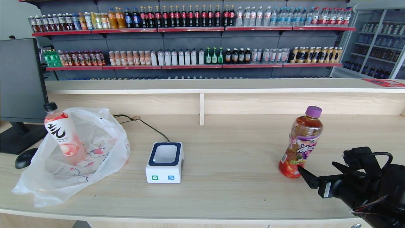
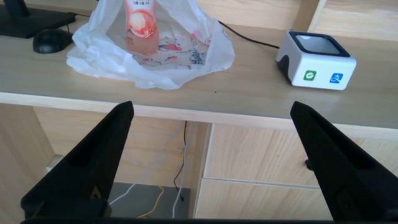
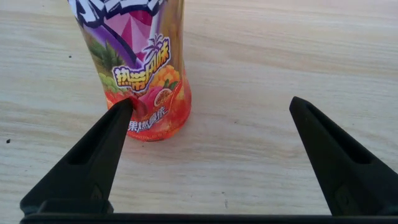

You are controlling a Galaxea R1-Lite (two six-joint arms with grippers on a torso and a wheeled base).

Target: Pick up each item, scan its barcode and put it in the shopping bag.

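Right pincer (image 1: 316, 167), jaws spread apart, sits just beside the upright purple-capped bottle (image 1: 301, 142), which stands at its eleven o'clock on the counter (image 1: 227, 190). This arm is the nearer.

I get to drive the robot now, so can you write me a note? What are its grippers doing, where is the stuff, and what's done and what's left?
Left gripper: open and empty, low in front of the counter edge.
Right gripper: open and empty, at counter level beside the base of the purple-capped juice bottle, not gripping it.
Things: the juice bottle stands upright on the robot's right. The barcode scanner sits mid-counter. The plastic shopping bag is on the left.
Done: the black-capped pink drink bottle stands in the bag.
Left: grasp the juice bottle, scan it, bag it.
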